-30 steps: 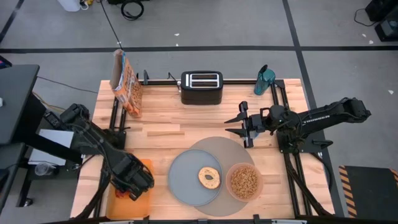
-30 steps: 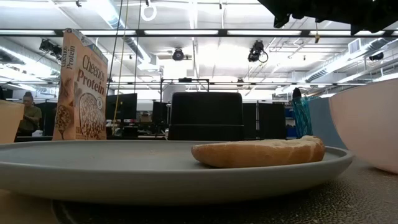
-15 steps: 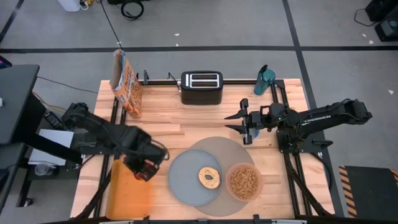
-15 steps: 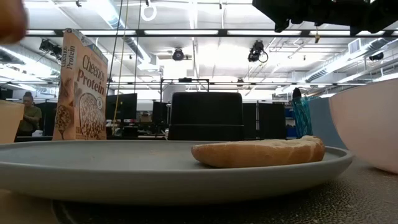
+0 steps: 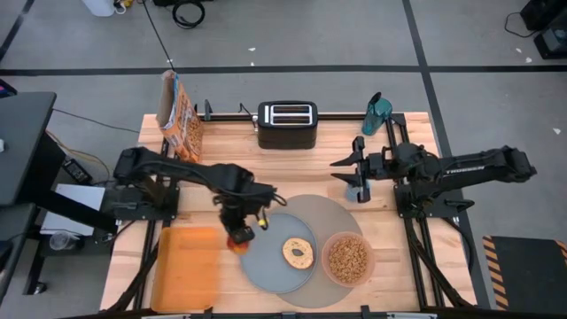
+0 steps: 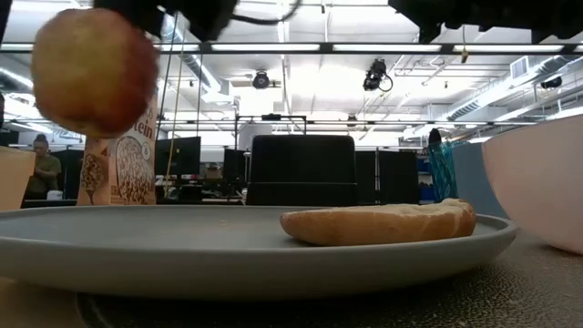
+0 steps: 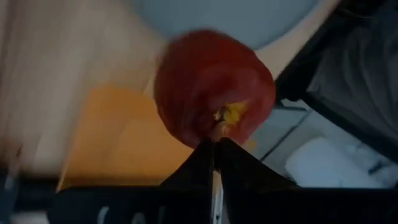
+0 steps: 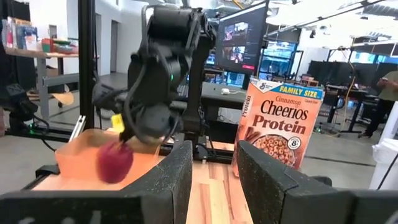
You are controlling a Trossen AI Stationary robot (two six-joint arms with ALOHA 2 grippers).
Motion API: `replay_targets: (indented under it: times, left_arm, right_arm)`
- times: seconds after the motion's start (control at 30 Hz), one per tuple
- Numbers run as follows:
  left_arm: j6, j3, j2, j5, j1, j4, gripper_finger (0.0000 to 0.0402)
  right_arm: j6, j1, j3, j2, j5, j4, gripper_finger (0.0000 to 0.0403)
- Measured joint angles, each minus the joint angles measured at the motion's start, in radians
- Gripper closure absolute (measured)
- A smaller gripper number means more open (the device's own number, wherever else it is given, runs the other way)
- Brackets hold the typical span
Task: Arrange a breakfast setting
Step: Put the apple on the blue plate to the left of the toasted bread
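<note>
Red and round, the fruit [image 5: 239,236] is hanging in the left gripper [image 5: 241,232], whose fingers are closing on it from above — it is riding in the air just at the left edge of the grey-blue plate [image 5: 262,257], between the plate and the orange tray [image 5: 185,268]. In the low view the fruit [image 6: 93,71] is floating well clear of the plate's rim [image 6: 228,239], in front of the cereal box [image 6: 123,164]. The left wrist view is showing the fruit [image 7: 212,87] in the middle of the frame, its stem end facing the camera and the dark fingers [image 7: 214,165] meeting beneath it.

The plate is sitting on the large grey mat [image 5: 332,213], overlapping its left side. A bagel [image 5: 298,252] is lying on the plate, toward its right half. The pink bowl [image 5: 347,258] is resting on the mat just beside the plate's right edge, filled with brown cereal [image 5: 348,255]. The teal tumbler [image 5: 376,112] is standing at the table's far right corner, near the black toaster [image 5: 287,124], which is sitting at the middle of the far edge.

The right gripper [image 5: 347,173] is waiting above the table on the right, just beyond the mat's far edge — its fingers [image 8: 168,174] are standing spread apart with nothing between them.
</note>
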Motion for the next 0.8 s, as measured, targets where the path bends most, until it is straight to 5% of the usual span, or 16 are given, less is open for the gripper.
replay_targets:
  times: [0.53,0.8]
  left_arm:
    - [0.293,0.000,0.171,0.057,0.036,0.248,0.0373]
    - [0.323,0.000,0.176,0.011,0.032,0.386,0.0371]
  right_arm:
    - [0.087,-0.005,0.000,-0.043,0.034,-0.088,0.0270]
    - [0.121,-0.005,0.000,-0.043,0.042,-0.087,0.0270]
